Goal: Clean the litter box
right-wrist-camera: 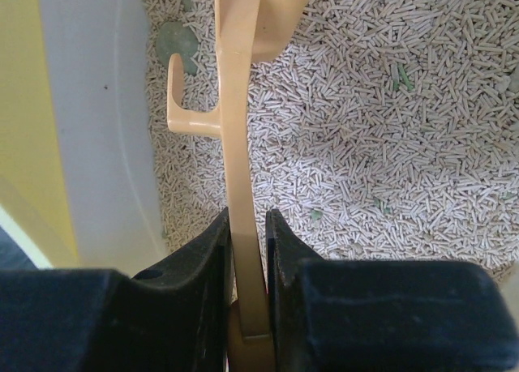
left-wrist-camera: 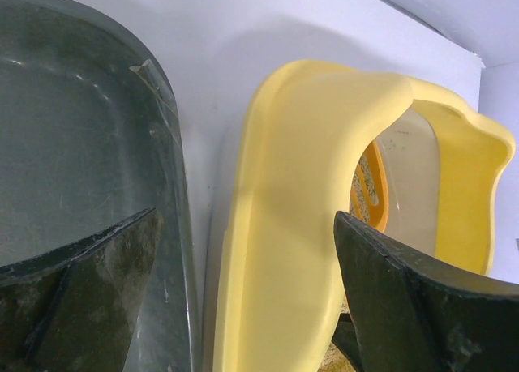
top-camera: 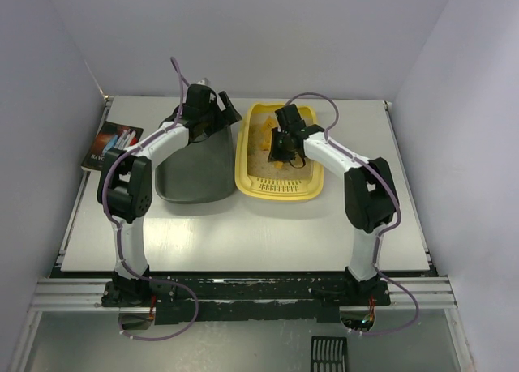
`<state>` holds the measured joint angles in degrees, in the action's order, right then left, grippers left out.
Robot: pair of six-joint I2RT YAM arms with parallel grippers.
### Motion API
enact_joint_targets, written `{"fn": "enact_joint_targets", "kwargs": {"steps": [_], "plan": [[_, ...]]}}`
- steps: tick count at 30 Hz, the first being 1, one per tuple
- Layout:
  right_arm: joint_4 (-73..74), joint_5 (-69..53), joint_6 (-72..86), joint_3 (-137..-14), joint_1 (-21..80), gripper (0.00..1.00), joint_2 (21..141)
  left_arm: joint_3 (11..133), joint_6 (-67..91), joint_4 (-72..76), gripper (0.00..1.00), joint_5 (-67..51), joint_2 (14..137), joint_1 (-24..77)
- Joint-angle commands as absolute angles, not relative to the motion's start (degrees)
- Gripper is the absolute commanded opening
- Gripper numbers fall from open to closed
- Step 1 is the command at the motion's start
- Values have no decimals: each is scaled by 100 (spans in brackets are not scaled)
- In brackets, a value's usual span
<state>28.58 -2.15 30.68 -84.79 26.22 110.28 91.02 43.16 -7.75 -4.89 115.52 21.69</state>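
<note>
The smooth yellow plastic litter box lies on the white table, just beside the glossy dark grey tray. The right gripper pinches the flat handle of the scoop over rod-shaped pale litter; the left gripper is spread wide

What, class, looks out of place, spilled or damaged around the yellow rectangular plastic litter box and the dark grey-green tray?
Greenish lumps and stray green pellets sit among the pale pellet litter in the yellow plastic litter box, unlike the rest. A dark printed booklet lies askew at the table's left edge.
</note>
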Motion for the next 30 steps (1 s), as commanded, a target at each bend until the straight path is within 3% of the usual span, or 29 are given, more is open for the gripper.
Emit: {"fn": "enact_joint_targets", "kwargs": {"steps": [1, 7, 30], "plan": [[2907, -53, 2995, -8640, 2584, 0, 11274, 9118, 4435, -478, 99, -615, 11463, 2197], [2957, 1, 3101, -8642, 2584, 0, 11450, 8895, 4525, -308, 99, -642, 11417, 2197], [84, -3305, 4706, -6951, 1896, 0, 11324, 8615, 4624, -97, 99, -776, 11303, 2241]]}}
